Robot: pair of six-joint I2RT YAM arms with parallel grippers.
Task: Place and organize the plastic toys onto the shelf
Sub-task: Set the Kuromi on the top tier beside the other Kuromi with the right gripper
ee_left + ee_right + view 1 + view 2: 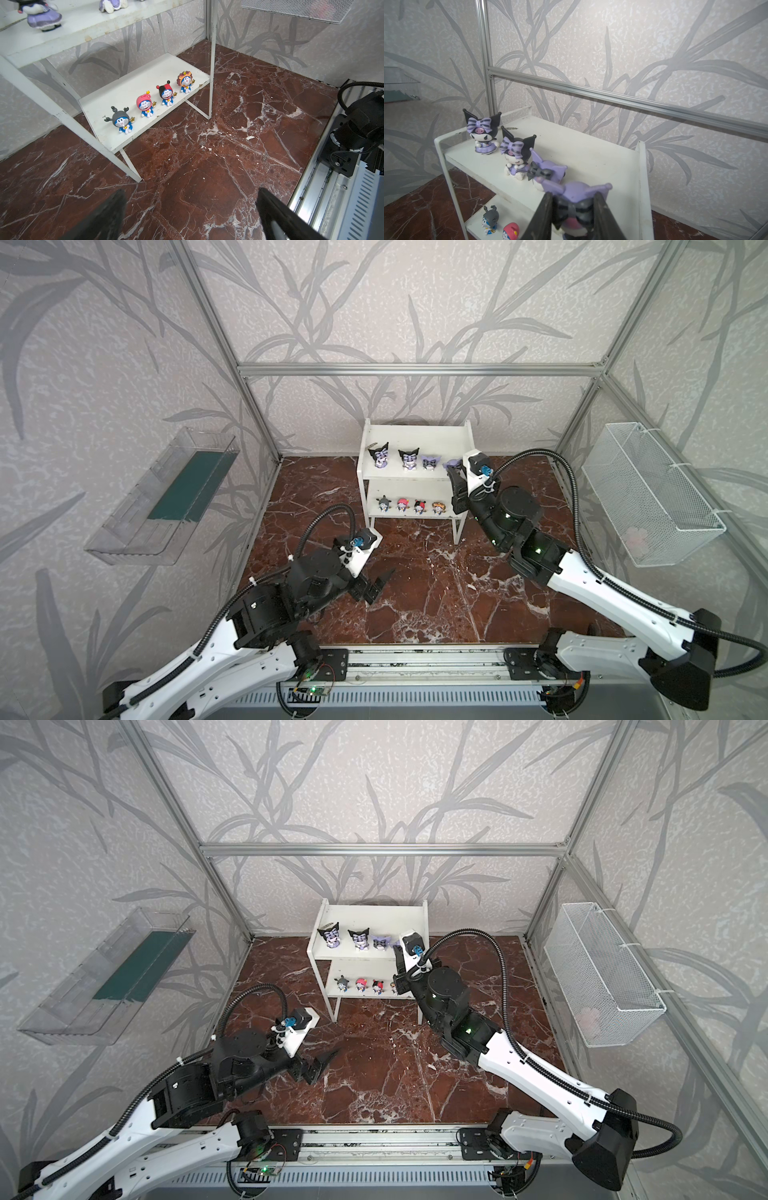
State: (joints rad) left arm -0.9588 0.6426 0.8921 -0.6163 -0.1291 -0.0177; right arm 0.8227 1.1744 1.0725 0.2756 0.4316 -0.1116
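The right gripper [573, 195] clamps the lavender figurine [578, 189] by its big head, at the top tier of the shelf [591, 149]. The toy looks light, hard, slick and top-heavy. The left gripper [191, 192] gapes empty.

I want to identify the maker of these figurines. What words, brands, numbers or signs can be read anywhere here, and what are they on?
No readable text in any view.
The plastic toys and the shelf: no lettering shows.
Lavender toy held by the right gripper: none visible.
Circuit board at the front rail: any markings too small to read.
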